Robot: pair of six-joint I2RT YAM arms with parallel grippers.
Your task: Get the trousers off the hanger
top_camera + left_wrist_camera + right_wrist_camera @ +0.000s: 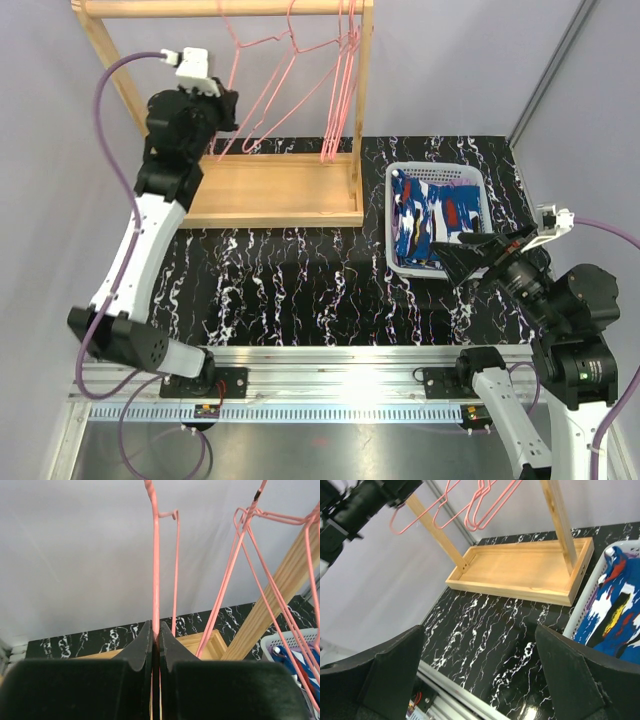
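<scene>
Top external view: the blue, white-and-red splashed trousers (432, 215) lie in the white basket (437, 172). The right gripper (445, 260) is over its near corner, jaws spread wide and holding nothing. Well apart from them, the left gripper (155, 627) is clenched on a pink wire hanger (155, 570) at the wooden rack (270, 195).

Trousers (430, 215) in basket (487, 205), right of rack (285, 192) (hangers (347, 80) on it).

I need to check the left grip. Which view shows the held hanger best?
The left wrist view: the hanger wire runs straight down into the shut left fingers, filling the frame. The top view shows the hanger's outline, but not the pinch itself. The right wrist view shows it only small, at the upper left edge.
</scene>
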